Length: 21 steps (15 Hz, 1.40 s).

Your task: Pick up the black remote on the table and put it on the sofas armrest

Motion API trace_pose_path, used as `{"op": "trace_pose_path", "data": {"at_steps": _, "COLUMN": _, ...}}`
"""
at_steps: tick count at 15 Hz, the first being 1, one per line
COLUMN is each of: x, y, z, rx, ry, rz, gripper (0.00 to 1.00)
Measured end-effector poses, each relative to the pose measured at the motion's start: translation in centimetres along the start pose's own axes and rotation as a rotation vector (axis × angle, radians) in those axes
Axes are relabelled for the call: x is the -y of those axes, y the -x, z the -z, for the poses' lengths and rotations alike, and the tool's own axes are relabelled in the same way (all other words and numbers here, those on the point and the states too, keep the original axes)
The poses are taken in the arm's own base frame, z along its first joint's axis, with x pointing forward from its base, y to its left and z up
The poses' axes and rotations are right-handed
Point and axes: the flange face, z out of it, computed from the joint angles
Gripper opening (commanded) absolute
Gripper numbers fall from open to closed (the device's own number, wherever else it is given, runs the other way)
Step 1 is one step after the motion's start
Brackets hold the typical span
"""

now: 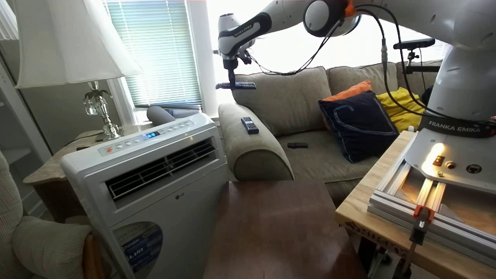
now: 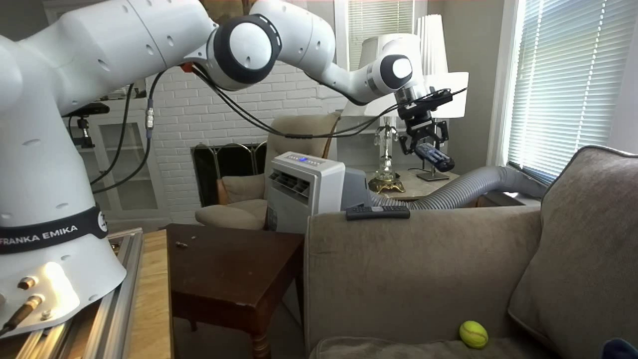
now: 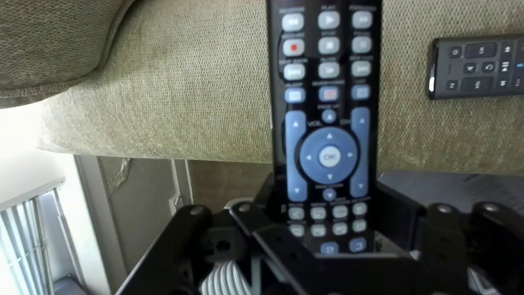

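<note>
Two remotes show: the black remote (image 3: 325, 135), clamped in the end effector (image 3: 329, 205), and a shorter remote (image 1: 250, 125) lying lengthwise on the sofa's armrest (image 1: 255, 153). One dark slim object (image 1: 297, 145) lies on the sofa seat (image 1: 314, 166) (too small to tell what it is). One portable air conditioner (image 1: 279, 228) stands beside the armrest. The single arm (image 2: 299, 35) stretches out, wrist bent so the end effector aims downward. The black remote is in the air, higher than the armrest, roughly level; its long axis crosses the armrest's length in the wrist view, playback keys toward the top.
</note>
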Motion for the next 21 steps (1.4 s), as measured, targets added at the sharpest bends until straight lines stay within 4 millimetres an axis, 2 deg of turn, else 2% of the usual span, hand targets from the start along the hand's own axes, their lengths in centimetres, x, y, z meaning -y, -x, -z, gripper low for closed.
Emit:
{"op": "trace_pose_path", "data": {"at_steps": 8, "x": 0.7, "y": 1.2, "z": -2.8, "rx": 0.077, "ry": -0.063, "rz": -0.110, "gripper": 0.26}}
{"op": "trace_pose_path", "data": {"at_steps": 19, "x": 2.4, "y": 2.4, "z": -6.6, "rx": 0.134, "ry": -0.136, "rz": -0.140, "gripper": 0.26}}
{"op": "trace_pose_path", "data": {"at_steps": 20, "x": 2.6, "y": 2.4, "z": -6.9, "rx": 0.135, "ry": -0.141, "rz": -0.142, "gripper": 0.51}}
{"op": "trace_pose_path", "data": {"at_steps": 21, "x": 2.6, "y": 2.4, "z": -7.1, "rx": 0.135, "ry": -0.145, "rz": -0.143, "gripper": 0.51}}
